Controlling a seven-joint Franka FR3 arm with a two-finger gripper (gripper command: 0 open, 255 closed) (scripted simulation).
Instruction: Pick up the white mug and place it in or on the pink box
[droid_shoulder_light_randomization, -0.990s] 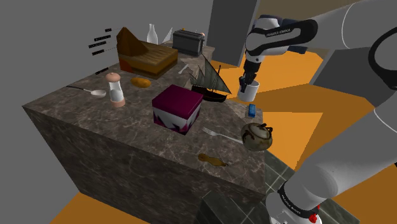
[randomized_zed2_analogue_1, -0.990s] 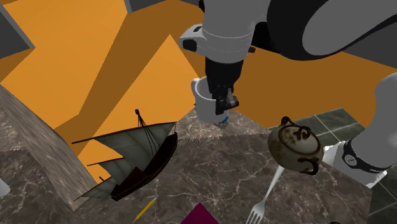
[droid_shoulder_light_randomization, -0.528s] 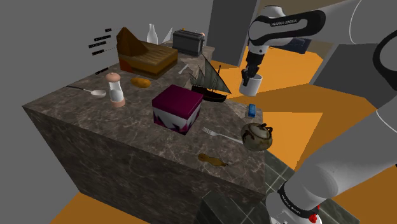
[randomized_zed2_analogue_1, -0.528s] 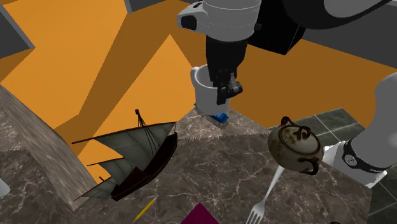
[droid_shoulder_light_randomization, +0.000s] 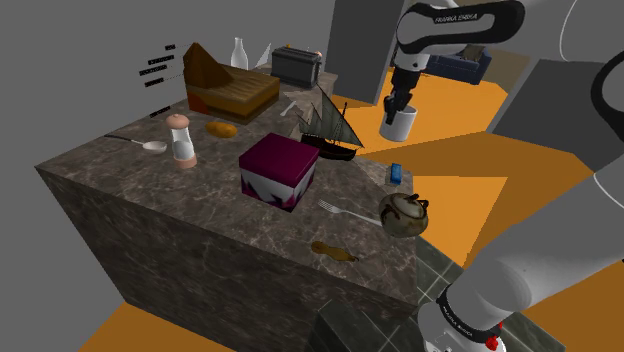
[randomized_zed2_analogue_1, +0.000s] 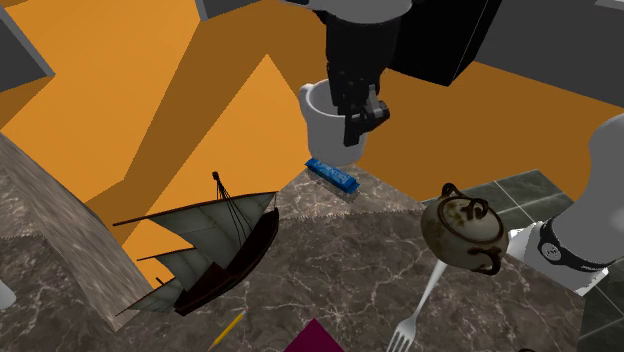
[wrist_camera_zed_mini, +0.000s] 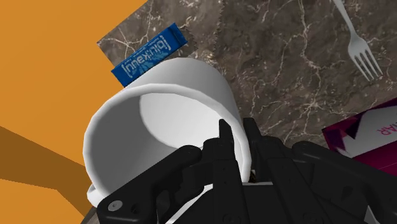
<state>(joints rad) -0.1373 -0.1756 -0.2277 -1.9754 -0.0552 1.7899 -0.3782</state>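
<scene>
The white mug (droid_shoulder_light_randomization: 399, 124) hangs in the air above the table's far corner, clear of the marble top. My gripper (droid_shoulder_light_randomization: 396, 106) is shut on the white mug's rim, one finger inside and one outside. From the second exterior view the white mug (randomized_zed2_analogue_1: 331, 125) hangs under the gripper (randomized_zed2_analogue_1: 358, 112), above a small blue packet (randomized_zed2_analogue_1: 331, 178). Through the wrist camera the white mug (wrist_camera_zed_mini: 159, 127) sits tilted between the fingers (wrist_camera_zed_mini: 224, 143). The pink box (droid_shoulder_light_randomization: 278, 171), magenta with a white pattern, stands mid-table; a corner of the pink box (wrist_camera_zed_mini: 369, 137) lies beyond the gripper.
A model sailing ship (droid_shoulder_light_randomization: 328, 127) stands between mug and box. A brown teapot (droid_shoulder_light_randomization: 404, 212), a fork (droid_shoulder_light_randomization: 345, 212) and a blue packet (droid_shoulder_light_randomization: 396, 173) lie near the table's right edge. A salt shaker (droid_shoulder_light_randomization: 181, 139), spoon, wooden box (droid_shoulder_light_randomization: 228, 86) and toaster (droid_shoulder_light_randomization: 296, 66) sit farther left and back.
The gripper has risen with the white mug, lifting it higher off the table and uncovering the blue packet beneath. Nothing else has moved.
</scene>
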